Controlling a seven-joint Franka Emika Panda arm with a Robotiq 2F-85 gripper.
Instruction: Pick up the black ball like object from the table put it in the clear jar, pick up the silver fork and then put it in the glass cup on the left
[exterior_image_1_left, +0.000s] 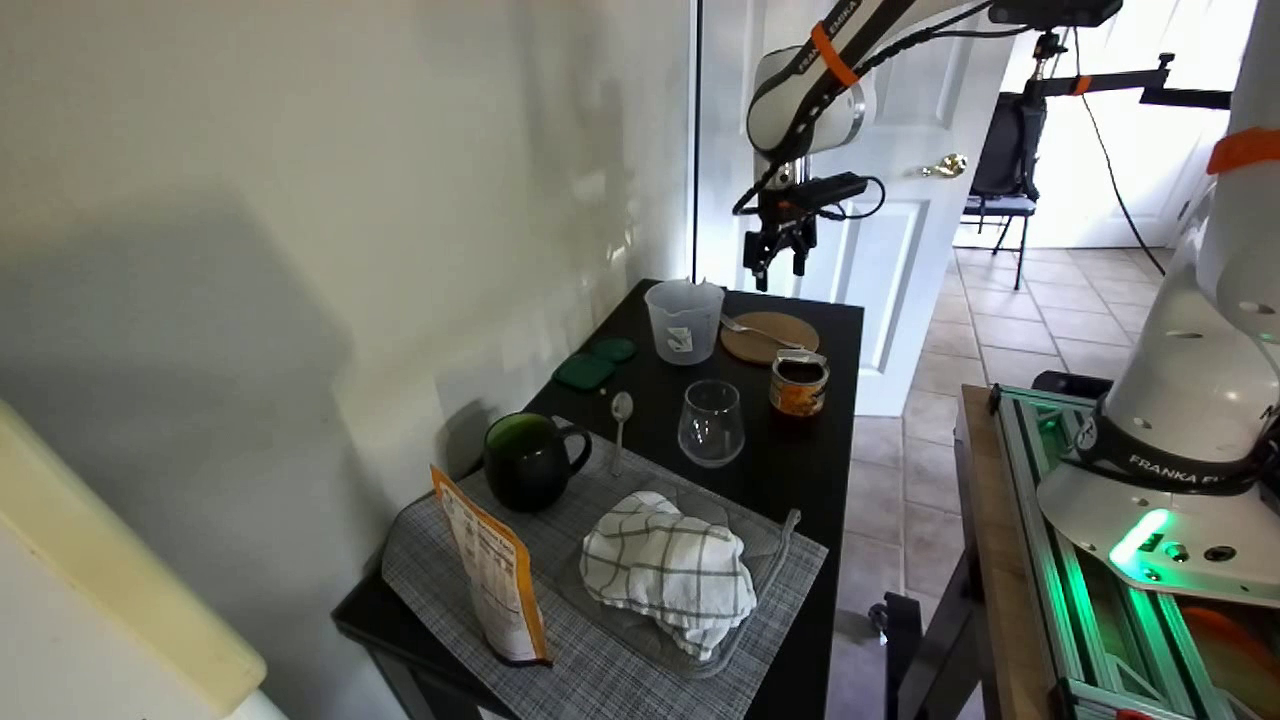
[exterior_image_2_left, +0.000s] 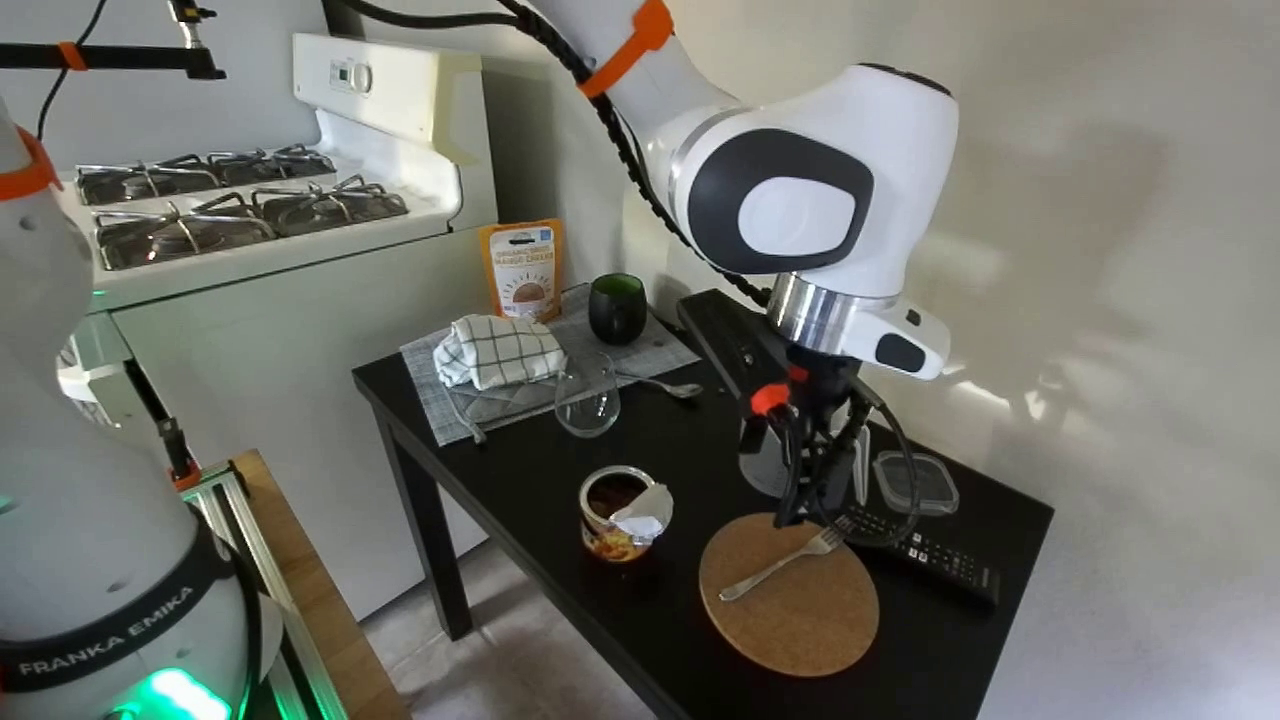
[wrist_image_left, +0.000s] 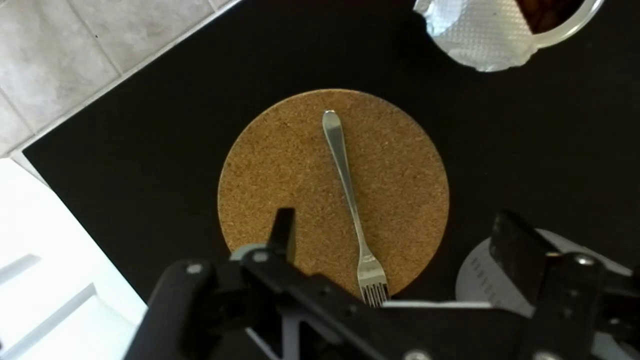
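- landmark: round cork board (wrist_image_left: 300, 175), near the end of the table (wrist_image_left: 150, 200). silver fork (wrist_image_left: 351, 200) lies on it, tines at the rim.
- gripper (exterior_image_1_left: 780, 270) hovers above the board, fingers spread, nothing held. on my wrist feed the fork shows between the fingertips, roughly square to their closing line.
- i make out no black ball in any view, so i take the fork as the step in hand.
- worst worry: the measuring jug (exterior_image_1_left: 684, 325), maybe the task's clear jar, just beside the board. one finger overlaps it in the wrist view; dropping straight down i could clip its rim and tip it.
- fork is thin and flat. too high, the fingers meet on air; too low, they jam the cork and may skid the board.
- remote (exterior_image_2_left: 945, 565) lies by the board's rim at the tine end; a spread finger might catch it.
- glass cup (exterior_image_1_left: 712, 430) stands farther from the board than the opened can (exterior_image_1_left: 798, 390). straight path runs between can and jug, and the can's bent lid leans boardward. i'd lift high before crossing.
- most room: above the board, and on its side away from the jug, where table runs to a corner edge, then drops to tiled floor (wrist_image_left: 60, 60).
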